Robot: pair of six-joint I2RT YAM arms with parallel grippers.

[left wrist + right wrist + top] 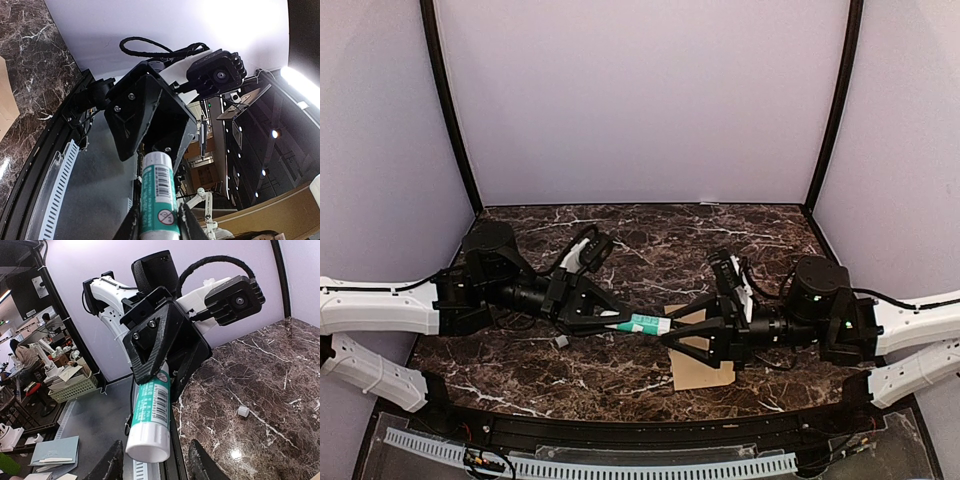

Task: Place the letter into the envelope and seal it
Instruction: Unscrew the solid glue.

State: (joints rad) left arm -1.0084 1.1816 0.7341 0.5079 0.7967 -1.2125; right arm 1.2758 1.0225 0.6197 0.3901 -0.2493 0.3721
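Note:
A green-and-white glue stick hangs level above the middle of the table, and my left gripper is shut on its labelled body. My right gripper faces it from the right. Its fingers stand open on either side of the stick's white end, with a gap on each side. The tan envelope lies flat on the marble table under the right gripper; its edge also shows in the left wrist view. The letter is not visible in any view.
A small white cap lies on the dark marble table, below the left arm. The table's black front rail runs along the near edge, in front of both arm bases. Purple walls close off the back and sides.

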